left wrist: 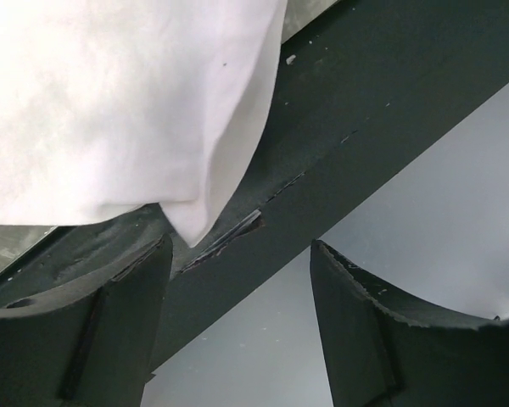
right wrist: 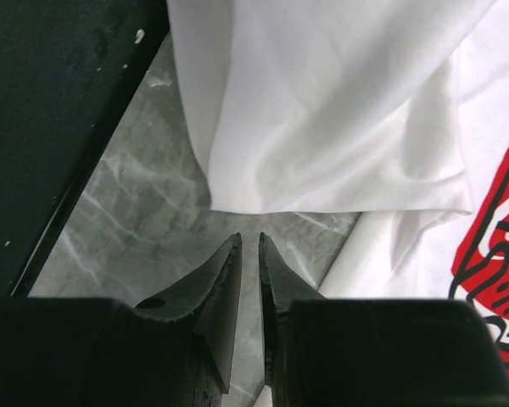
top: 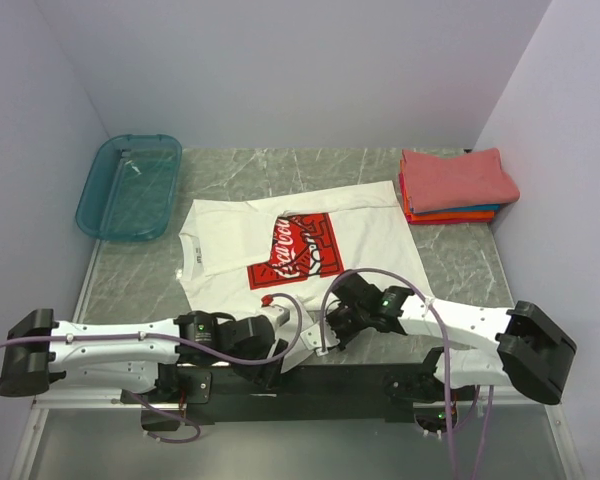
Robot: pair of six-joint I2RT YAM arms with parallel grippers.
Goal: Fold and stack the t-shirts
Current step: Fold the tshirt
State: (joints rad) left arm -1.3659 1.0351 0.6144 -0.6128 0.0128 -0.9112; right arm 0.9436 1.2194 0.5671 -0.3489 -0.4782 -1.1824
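Observation:
The white t-shirt (top: pixel 230 240) lies spread on the marble table, its red Coca-Cola print (top: pixel 295 250) facing up. Its near hem is folded and rumpled in the right wrist view (right wrist: pixel 339 102). A white corner (left wrist: pixel 110 102) hangs over the table's near edge in the left wrist view. My left gripper (top: pixel 280 320) (left wrist: pixel 240 244) is open at that near hem, with nothing between its fingers. My right gripper (top: pixel 332 325) (right wrist: pixel 248 237) hovers low over bare marble just short of the hem, its jaws nearly together and empty. Folded coral, orange and blue t-shirts (top: pixel 458 178) are stacked at the back right.
A teal plastic bin (top: pixel 130 185) stands at the back left, against the left wall. The black mounting bar (top: pixel 310 380) (left wrist: pixel 365 110) runs along the table's near edge, just below both grippers. Walls close in the table on three sides.

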